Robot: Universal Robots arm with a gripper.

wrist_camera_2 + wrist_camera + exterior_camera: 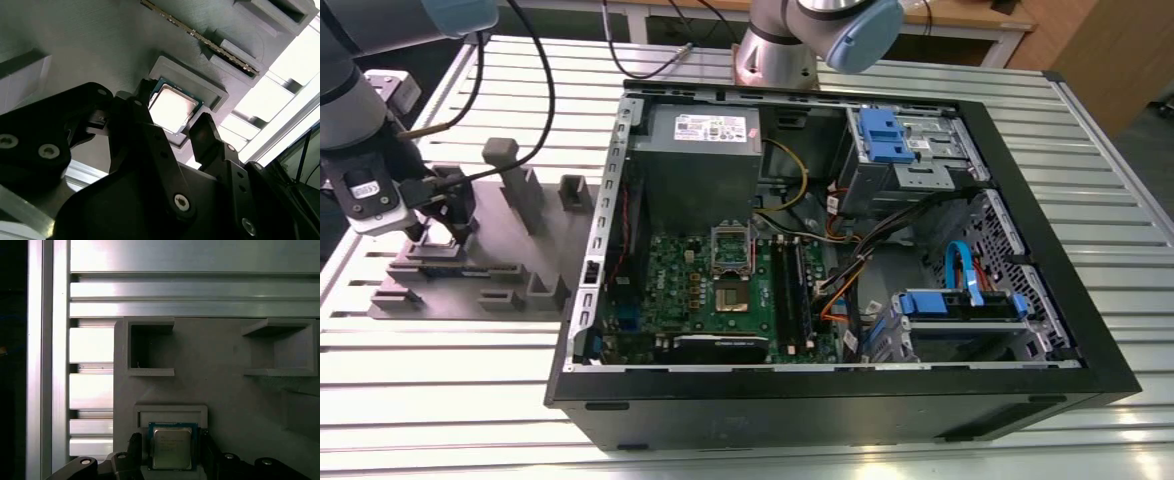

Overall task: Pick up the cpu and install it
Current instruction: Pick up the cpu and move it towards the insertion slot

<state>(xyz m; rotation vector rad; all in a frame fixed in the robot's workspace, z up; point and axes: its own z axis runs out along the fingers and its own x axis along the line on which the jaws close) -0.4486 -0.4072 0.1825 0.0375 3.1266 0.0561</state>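
The cpu is seen lying flat, metal lid upward, in a shallow square pocket of a grey moulded fixture, which is set on the slatted aluminium table at the exterior view's left, well apart from the socket on the motherboard inside the open computer case. In both wrist views the chip is flanked by the two black fingers of the gripper — the jaws are spread, one finger at each of two opposite edges, and no firm pinch is shown. Whether either pad is already touching the rim cannot be told. The piece is judged to be light, thin and rigid, so little force should be needed. The polished lid is likely to be slippery, and the underside is likely to be delicate — best left untouched. Hold is therefore best taken on two opposite side edges of the greenish rim, squarely and low enough that the chip is kept level, since a tilted grip could let it pivot or slide out. The pocket's raised walls leave little room beside the chip, so the fingers must be kept clear of them.
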